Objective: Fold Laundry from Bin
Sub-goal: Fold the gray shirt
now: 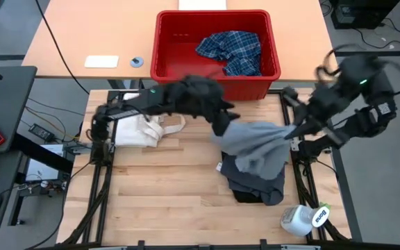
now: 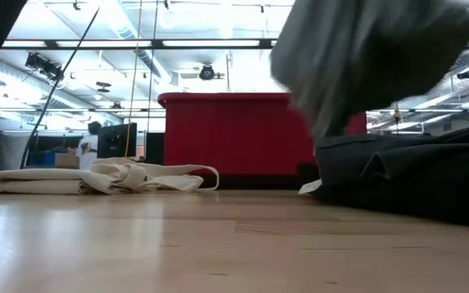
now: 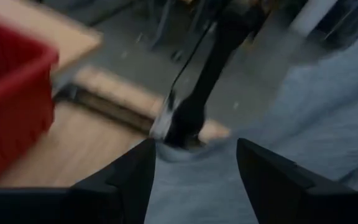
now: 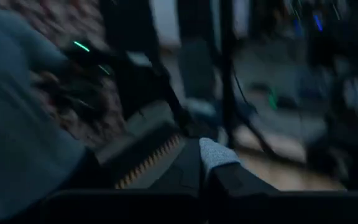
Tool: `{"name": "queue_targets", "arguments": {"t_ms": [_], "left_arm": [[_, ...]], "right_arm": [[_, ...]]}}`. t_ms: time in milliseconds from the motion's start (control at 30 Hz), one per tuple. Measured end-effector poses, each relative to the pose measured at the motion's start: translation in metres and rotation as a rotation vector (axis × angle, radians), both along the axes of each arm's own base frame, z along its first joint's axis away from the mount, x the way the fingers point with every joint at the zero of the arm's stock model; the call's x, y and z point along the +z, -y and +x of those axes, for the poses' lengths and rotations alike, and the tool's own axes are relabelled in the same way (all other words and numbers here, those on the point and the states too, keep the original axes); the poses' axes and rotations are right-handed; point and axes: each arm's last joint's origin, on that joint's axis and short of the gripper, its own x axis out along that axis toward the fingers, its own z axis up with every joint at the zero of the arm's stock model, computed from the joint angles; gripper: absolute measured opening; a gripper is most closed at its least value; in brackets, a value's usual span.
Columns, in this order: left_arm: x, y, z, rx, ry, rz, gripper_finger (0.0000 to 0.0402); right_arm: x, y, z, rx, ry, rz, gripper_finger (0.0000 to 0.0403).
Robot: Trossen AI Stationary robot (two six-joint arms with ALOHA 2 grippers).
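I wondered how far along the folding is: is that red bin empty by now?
No, the high view shows a blue-and-white plaid shirt lying crumpled inside the red bin, towards its right side.

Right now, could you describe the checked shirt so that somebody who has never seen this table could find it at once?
Start from the bright red rectangular plastic bin standing at the far edge of the wooden table. Inside it, toward its right side, lies the crumpled blue-and-white plaid shirt. It is the only patterned garment; the plain light grey garment and the dark grey garment lie outside the bin, on the table.
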Motion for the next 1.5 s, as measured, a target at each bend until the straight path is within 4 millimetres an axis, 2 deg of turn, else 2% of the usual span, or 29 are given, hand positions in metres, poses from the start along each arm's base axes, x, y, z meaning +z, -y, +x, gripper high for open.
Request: {"name": "queue_targets", "arguments": {"t_ms": [100,167,300,500,667,733,867,1033,1133,1233,1300,1400,1500], "left_arm": [[0.023,-0.008,-0.014,-0.042,0.118,0.044,0.0226],[0.031,-0.013,-0.019,-0.060,0.155,0.086,0.0226],[0.047,-0.022,-0.035,-0.055,0.225,0.137,0.0226],[0.065,-0.022,-0.068,-0.065,0.222,0.165,0.0226],[0.080,-0.018,-0.091,-0.091,0.253,0.222,0.0226],[0.083,-0.016,-0.098,-0.127,0.262,0.232,0.0226],[0.090,-0.013,-0.115,-0.165,0.259,0.280,0.0226],[0.093,-0.020,-0.135,-0.144,0.217,0.338,0.0226],[0.096,-0.025,-0.152,-0.113,0.195,0.337,0.0226],[0.100,-0.027,-0.168,-0.091,0.184,0.331,0.0226],[0.101,-0.028,-0.174,-0.084,0.179,0.331,0.0226],[0.102,-0.026,-0.181,-0.090,0.172,0.316,0.0226],[0.102,-0.022,-0.181,-0.146,0.192,0.258,0.0226]], "right_arm": [[0.032,0.000,-0.001,0.019,0.162,0.051,0.0009],[0.050,0.002,0.000,-0.018,0.260,0.096,0.0009],[0.077,0.008,0.001,-0.116,0.473,0.156,0.0010],[0.101,0.015,0.017,-0.271,0.799,0.358,0.0010],[0.102,0.019,0.041,-0.422,0.900,0.435,0.0010],[0.096,0.019,0.059,-0.440,0.856,0.459,0.0010],[0.076,0.019,0.106,-0.336,0.648,0.540,0.0010],[0.040,0.011,0.168,-0.066,0.295,0.660,0.0010],[0.023,-0.008,0.190,0.100,0.141,0.667,0.0010],[0.015,-0.028,0.192,0.245,0.035,0.625,0.0010],[0.012,-0.037,0.184,0.356,-0.095,0.586,0.0010],[0.004,-0.049,0.161,0.441,-0.326,0.529,0.0010],[-0.011,-0.052,0.133,0.401,-0.584,0.496,0.0010]]}}
